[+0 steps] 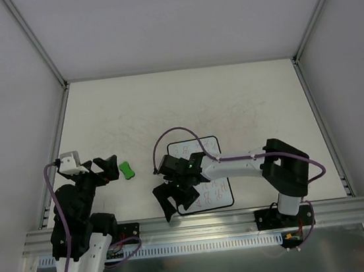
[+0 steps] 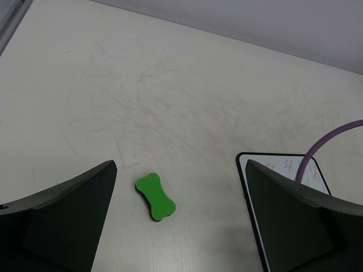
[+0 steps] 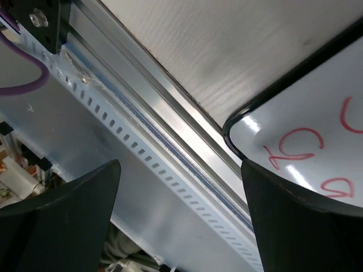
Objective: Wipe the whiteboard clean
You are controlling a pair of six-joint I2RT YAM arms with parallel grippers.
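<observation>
Scratched cream tabletop (image 2: 170, 85). Left gripper (image 2: 178, 166) spread wide, empty. Green eraser (image 2: 155, 196) lies ahead of my fingers, long axis diagonal. Whiteboard (image 2: 281, 165) sits past my right finger, under the open right gripper (image 1: 177, 203).

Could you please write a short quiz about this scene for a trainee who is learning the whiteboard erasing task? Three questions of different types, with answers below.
1. True or false: the left gripper grips the green bone-shaped foam eraser between its fingers.
2. The small white whiteboard with a black border is: A) wiped blank; B) marked with red writing; C) covered by a cloth.
3. Which arm's gripper hangs at the whiteboard's near-left corner?

Key:
1. False. The eraser lies free on the cream table, ahead of the open fingers.
2. B.
3. The right gripper, also open.
</observation>
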